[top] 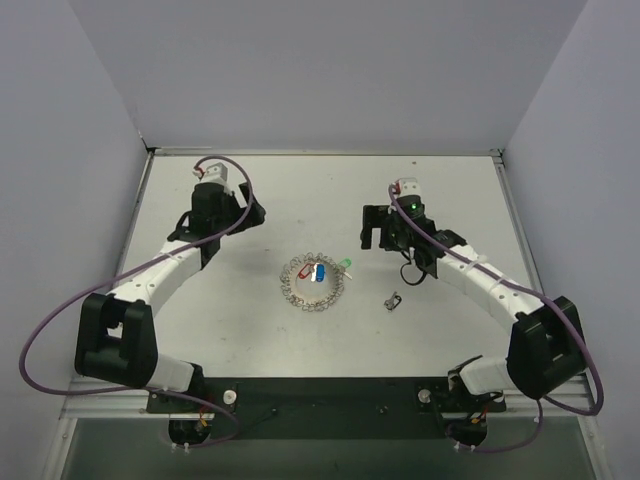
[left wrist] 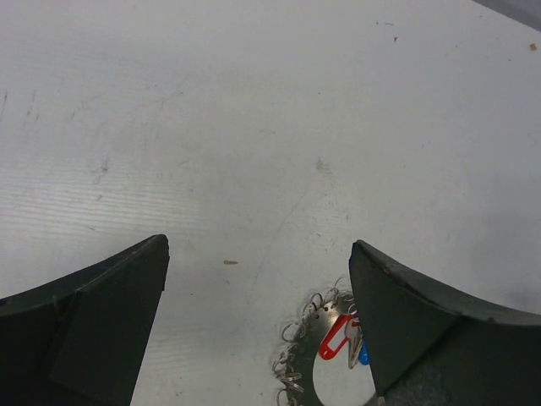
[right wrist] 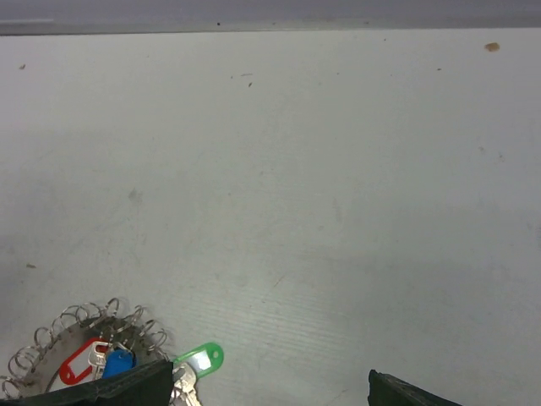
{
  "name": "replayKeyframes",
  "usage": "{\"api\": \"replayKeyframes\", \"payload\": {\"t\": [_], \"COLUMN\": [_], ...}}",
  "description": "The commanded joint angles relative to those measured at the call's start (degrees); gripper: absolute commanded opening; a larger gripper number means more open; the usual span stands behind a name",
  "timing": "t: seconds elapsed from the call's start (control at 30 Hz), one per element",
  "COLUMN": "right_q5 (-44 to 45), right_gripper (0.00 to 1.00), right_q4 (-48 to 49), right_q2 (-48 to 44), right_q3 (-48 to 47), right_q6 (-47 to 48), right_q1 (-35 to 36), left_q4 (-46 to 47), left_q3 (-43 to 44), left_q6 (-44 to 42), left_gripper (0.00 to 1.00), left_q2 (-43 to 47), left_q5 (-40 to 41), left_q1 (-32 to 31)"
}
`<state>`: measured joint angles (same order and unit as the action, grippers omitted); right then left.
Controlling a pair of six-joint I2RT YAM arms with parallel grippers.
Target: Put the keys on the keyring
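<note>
- Keyring (top: 313,283), top view: the silvery loop of coiled links lies flat near the middle of the bench (top: 250,330), between the two arms.
- The red key (top: 308,270) and blue key (top: 321,271) lie side by side inside the far part of the loop. The green key (top: 345,265) sits at the loop's outer right edge. Whether any of them is threaded on the links cannot be told from here.
- The dark grey metal piece (top: 394,300) lies alone on the bench, right of the loop and apart from it.
- The left end effector (top: 255,215) hangs just beyond the loop to the left and the right end effector (top: 372,232) just beyond it to the right. Both are clear of the keys.
- Left wrist view: the left end effector (left wrist: 258,321) is released, its dark fingers (left wrist: 101,330) spread wide with only bare bench (left wrist: 254,127) between them. Part of the keyring (left wrist: 297,334) shows at the lower edge beside the right-hand finger, with the red key (left wrist: 336,337) inside it and a sliver of the blue key (left wrist: 363,355) partly hidden behind that finger.
- Right wrist view: the right end effector (right wrist: 262,393) is also released, with just the fingertips (right wrist: 110,391) showing at the bottom edge, wide apart and grasping nothing. The keyring (right wrist: 76,321) sits in the lower left corner, partly covered by the left-hand finger. The red key (right wrist: 78,364) and blue key (right wrist: 118,362) lie within the loop, and the green key (right wrist: 199,358) lies just outside it on the bench (right wrist: 338,169).
</note>
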<state>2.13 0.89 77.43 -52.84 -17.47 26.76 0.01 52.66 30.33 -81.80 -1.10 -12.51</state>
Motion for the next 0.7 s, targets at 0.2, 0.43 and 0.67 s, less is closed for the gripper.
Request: {"api": "replayKeyframes", "payload": {"t": [0.2,0.43,0.67], "right_q5": [-3.7,-12.9,-17.2], "right_gripper": [0.97,0.74,0.58], "right_q4": [-2.8,-1.4,-1.4], "right_q2": [4.7,5.8,7.4], "right_q3": [-2.1,0.8,3.4], "right_q6": [-1.2,-3.8,-6.2], "right_q1": [6.5,7.7,9.3], "left_q4": [-5.7,-3.4,-2.2], "left_q3": [0.1,-0.6,-1.2], "left_q6": [-5.5,-6.3,-6.8], "left_gripper": [0.97,0.97,0.97], "left_q2": [0.9,1.2,1.5], "left_q5": [4.4,-1.6,-4.4], "left_q1": [-2.9,-2.9,-3.0]}}
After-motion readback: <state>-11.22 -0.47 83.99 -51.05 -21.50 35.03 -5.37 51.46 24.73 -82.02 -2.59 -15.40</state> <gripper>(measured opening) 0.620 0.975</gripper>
